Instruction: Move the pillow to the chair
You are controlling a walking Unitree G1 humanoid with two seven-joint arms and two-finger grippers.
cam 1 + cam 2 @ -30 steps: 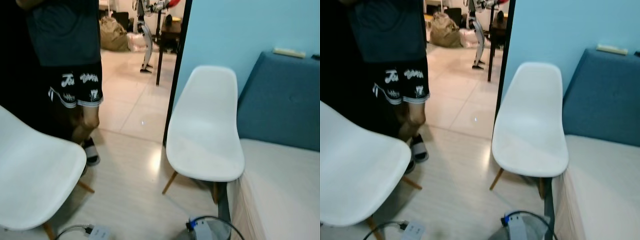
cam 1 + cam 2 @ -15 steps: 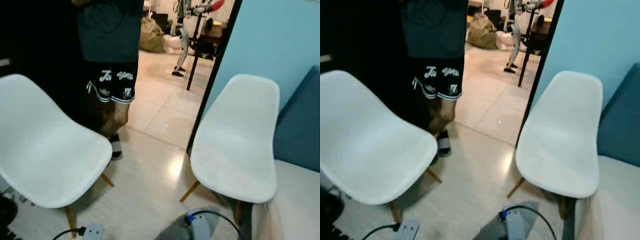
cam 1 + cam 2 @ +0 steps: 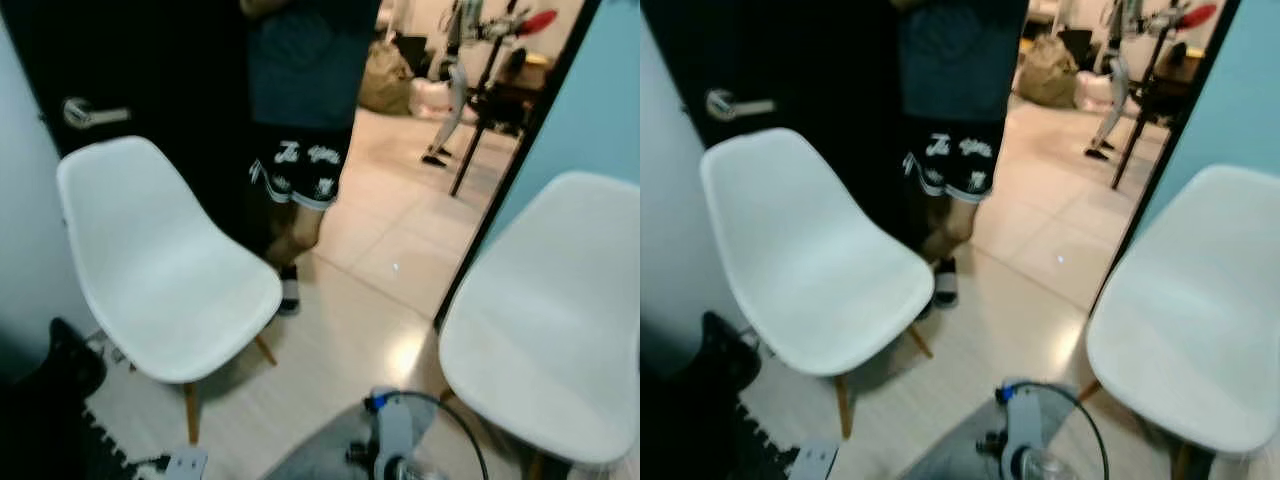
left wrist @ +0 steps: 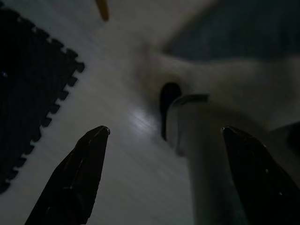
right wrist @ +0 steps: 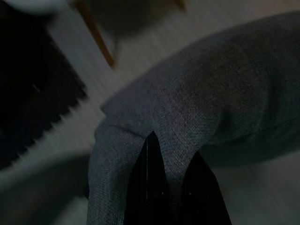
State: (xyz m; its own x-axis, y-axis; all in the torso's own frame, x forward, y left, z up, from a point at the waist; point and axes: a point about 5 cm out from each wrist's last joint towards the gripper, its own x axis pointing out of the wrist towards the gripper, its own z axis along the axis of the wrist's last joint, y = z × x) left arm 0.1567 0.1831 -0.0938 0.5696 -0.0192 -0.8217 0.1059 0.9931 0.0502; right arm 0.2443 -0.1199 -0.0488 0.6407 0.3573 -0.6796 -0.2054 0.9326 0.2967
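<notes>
A grey fabric pillow (image 5: 197, 108) is pinched between the black fingers of my right gripper (image 5: 172, 149), which is shut on a fold of it. Its grey edge (image 3: 320, 455) also peeks in at the bottom of the left eye view, low in front of me. Two white shell chairs on wooden legs stand ahead: one on the left (image 3: 170, 270) near the dark door, one on the right (image 3: 550, 340). My left gripper (image 4: 164, 129) hangs open over the pale floor with nothing between its fingers.
A person (image 3: 305, 120) in a dark shirt and printed shorts stands in the doorway between the chairs. A black foam mat (image 3: 60, 430) and part of my left arm are at the lower left. Pale floor runs between the chairs. A door handle (image 3: 90, 113) is at the left.
The camera has swung left: the left chair has come fully into view, the right chair has slid to the right edge, and the blue sofa has left the picture.
</notes>
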